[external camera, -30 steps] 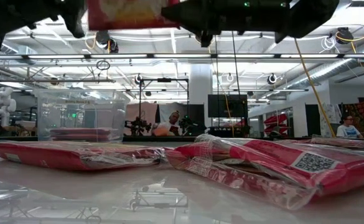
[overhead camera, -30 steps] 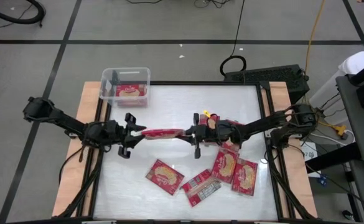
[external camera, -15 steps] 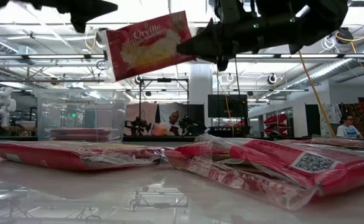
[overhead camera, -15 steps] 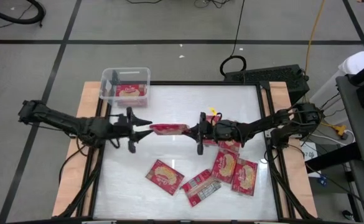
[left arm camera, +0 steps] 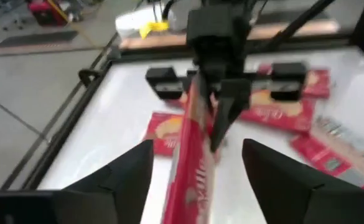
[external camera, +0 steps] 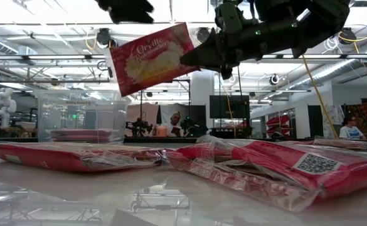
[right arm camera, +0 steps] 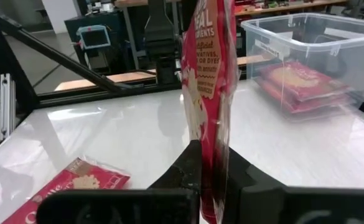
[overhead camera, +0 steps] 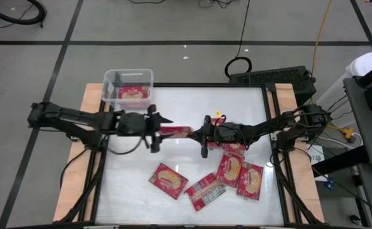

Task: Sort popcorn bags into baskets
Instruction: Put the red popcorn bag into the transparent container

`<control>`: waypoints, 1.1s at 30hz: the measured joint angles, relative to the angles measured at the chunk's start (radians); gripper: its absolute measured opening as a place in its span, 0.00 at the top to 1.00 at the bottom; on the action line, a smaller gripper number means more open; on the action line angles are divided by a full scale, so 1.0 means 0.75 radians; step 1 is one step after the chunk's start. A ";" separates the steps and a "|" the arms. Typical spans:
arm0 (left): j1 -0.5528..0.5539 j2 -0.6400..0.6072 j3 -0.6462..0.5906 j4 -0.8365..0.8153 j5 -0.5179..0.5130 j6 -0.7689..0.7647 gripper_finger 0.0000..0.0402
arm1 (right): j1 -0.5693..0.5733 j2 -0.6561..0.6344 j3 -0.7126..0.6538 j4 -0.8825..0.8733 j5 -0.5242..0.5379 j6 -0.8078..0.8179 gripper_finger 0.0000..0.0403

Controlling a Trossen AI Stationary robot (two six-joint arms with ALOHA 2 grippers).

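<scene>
My right gripper (overhead camera: 194, 132) is over the middle of the table, shut on a red popcorn bag (overhead camera: 175, 131) held up in the air. The low view shows the bag's (external camera: 150, 58) popcorn-picture face. My left gripper (overhead camera: 162, 131) is open, with a finger on each side of the bag's (left arm camera: 191, 168) free end and not touching it. The clear basket (overhead camera: 112, 86) stands at the table's far left corner with a bag (overhead camera: 133, 93) lying flat inside. Several more bags (overhead camera: 168, 180) (overhead camera: 206, 191) (overhead camera: 250, 180) lie flat on the table. My right gripper pinches the bag's right-hand end (right arm camera: 210, 140) between its two fingers (right arm camera: 185, 168), coming level from the table's right. The bag is lifted clear and stands on edge. It reaches out toward the table's left, a little tilted.
Bags (overhead camera: 229, 168) lie under and near the right arm, with another partly under it (overhead camera: 234, 148). A wooden border (overhead camera: 90, 102) and dark rails frame the white table. The left half of the table top (overhead camera: 125, 178) is mostly bare. People sit in the room beyond the table.
My left gripper has moved toward the table's right, up to the held bag, and its open fingers now stand on both sides of the bag's free end. In the low view the bag has come down a little and tilted, showing its printed face.
</scene>
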 joint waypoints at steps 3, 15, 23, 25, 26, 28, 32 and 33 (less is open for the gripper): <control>0.047 0.098 0.052 -0.052 0.114 0.024 0.34 | 0.000 0.000 0.000 -0.009 0.001 0.000 0.98; 0.176 0.197 0.080 -0.165 0.268 0.037 0.62 | 0.001 0.000 0.000 -0.037 0.003 -0.017 0.97; 0.235 0.197 0.080 -0.197 0.307 0.039 0.95 | -0.003 0.000 0.001 -0.035 0.027 -0.060 0.97; 0.245 0.191 0.080 -0.197 0.328 0.053 0.96 | -0.003 0.000 0.001 -0.033 0.089 -0.062 0.96; 0.249 0.188 0.080 -0.195 0.337 0.061 0.95 | -0.002 0.000 0.001 -0.026 0.137 -0.074 0.95; 0.254 0.183 0.080 -0.199 0.339 0.075 0.91 | -0.002 -0.004 0.003 -0.020 0.202 -0.107 0.90; 0.272 0.144 0.079 -0.297 0.320 0.159 0.89 | -0.010 -0.015 0.002 -0.029 0.290 -0.167 0.77; 0.282 0.128 0.079 -0.327 0.310 0.181 0.90 | -0.010 -0.020 0.002 -0.038 0.314 -0.191 0.74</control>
